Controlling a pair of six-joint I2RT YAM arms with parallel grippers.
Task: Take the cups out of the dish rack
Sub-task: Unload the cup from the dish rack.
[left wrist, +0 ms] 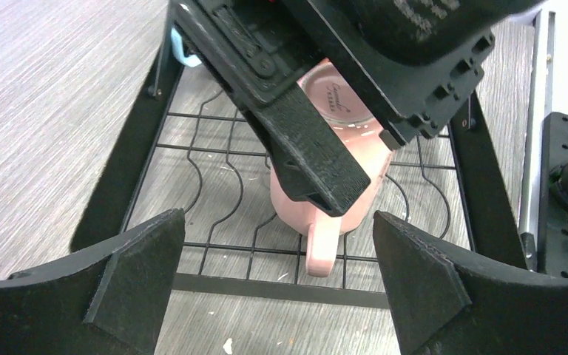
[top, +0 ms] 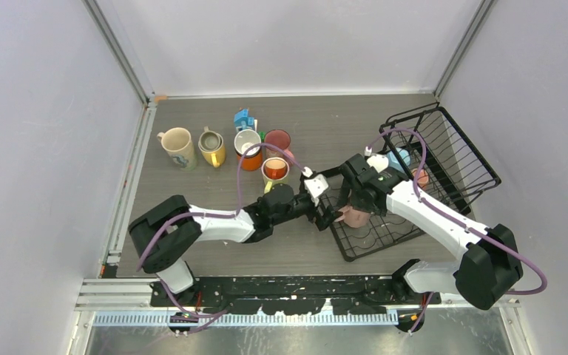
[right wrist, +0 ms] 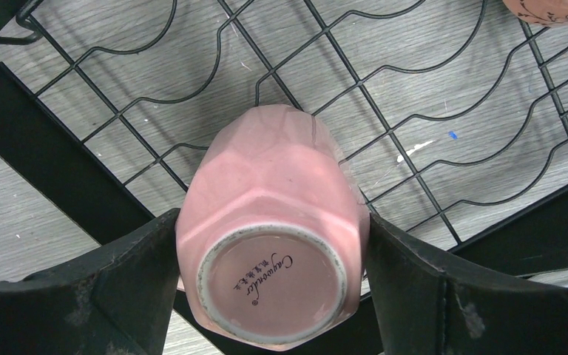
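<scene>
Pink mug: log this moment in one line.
right gripper: jaws on pink mug sides | pink mug: inverted, in dish rack | left gripper: open, empty, at rack edge

I work in a robotics lab test cell, not a kitchen. Plain pale walls [top: 288,44] box in my grey wood-grain table [top: 325,126] on the left, far and right. Aluminium frame bars [top: 120,52] run up the far corners. My left arm [top: 214,222] and right arm [top: 436,218] are bolted to a metal rail [top: 103,296] at the near edge, trailing purple cables [top: 238,185].
</scene>
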